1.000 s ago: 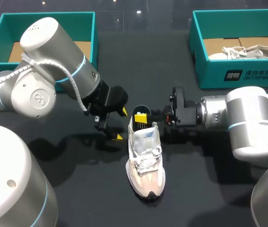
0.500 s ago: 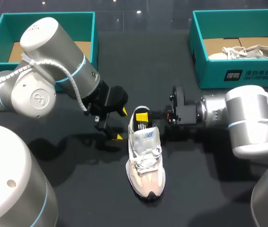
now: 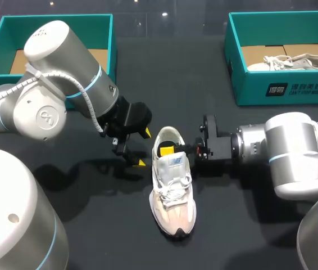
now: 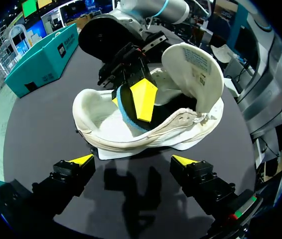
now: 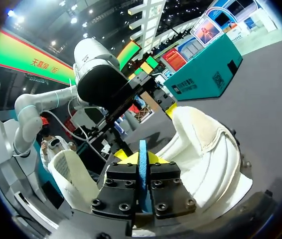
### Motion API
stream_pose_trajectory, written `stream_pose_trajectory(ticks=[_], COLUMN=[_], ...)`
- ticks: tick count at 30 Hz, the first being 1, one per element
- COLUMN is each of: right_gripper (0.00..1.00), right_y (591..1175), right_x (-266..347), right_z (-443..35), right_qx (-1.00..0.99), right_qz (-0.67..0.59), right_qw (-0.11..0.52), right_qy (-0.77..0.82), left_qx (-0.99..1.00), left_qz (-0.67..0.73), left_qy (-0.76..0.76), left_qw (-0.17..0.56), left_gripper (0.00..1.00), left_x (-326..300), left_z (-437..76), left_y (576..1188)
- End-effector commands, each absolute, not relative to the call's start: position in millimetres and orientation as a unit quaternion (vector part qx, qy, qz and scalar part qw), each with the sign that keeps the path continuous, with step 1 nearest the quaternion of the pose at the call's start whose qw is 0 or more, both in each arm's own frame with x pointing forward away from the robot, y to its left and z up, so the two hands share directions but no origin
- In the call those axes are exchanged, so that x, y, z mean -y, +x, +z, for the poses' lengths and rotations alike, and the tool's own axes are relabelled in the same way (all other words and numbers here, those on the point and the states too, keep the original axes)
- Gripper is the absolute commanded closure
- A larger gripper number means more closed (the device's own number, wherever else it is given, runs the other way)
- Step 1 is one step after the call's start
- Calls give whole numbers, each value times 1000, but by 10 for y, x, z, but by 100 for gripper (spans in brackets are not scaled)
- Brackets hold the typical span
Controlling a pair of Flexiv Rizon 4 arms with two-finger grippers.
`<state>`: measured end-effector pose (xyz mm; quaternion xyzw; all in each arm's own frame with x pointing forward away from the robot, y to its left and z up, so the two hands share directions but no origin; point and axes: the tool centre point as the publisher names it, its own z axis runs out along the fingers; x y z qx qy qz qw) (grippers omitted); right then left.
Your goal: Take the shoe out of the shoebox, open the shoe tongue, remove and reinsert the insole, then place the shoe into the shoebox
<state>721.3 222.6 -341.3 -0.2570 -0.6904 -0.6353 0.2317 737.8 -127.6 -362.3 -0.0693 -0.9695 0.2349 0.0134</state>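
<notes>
White shoe (image 3: 173, 185) at mid-bench, toe toward the near edge. Right gripper (image 5: 142, 158) inside the heel opening, fingers narrow, pinching the edge of the blue insole (image 5: 142, 147) from both sides. Left gripper (image 4: 133, 160) just beside the heel, fingers spread wide, shoe ahead of them, untouched.

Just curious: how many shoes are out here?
2: one sneaker on the table, a second sneaker in the right shoebox. The left shoebox is partly hidden.

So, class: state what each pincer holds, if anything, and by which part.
Right pincer: shut on the blue insole, by its edge, inside the shoe. Left pincer: open, holding nothing.
</notes>
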Motion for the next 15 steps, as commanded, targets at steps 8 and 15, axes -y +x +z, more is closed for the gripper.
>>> stream_pose_trajectory(ticks=[8,15], right_gripper=[55,60], right_y=[7293,7375], right_x=[-2228,-2222], right_z=[-3160,-3099], right_qx=[713,720], right_qz=[-631,-629], right_qw=[205,199], right_qy=[-226,-215], left_qx=[970,970], left_qz=[234,234], left_qy=[-70,-70], left_qw=[13,13], left_gripper=[0,0], left_x=[1281,1281], left_z=[-3627,-3627], left_y=[7378,7378])
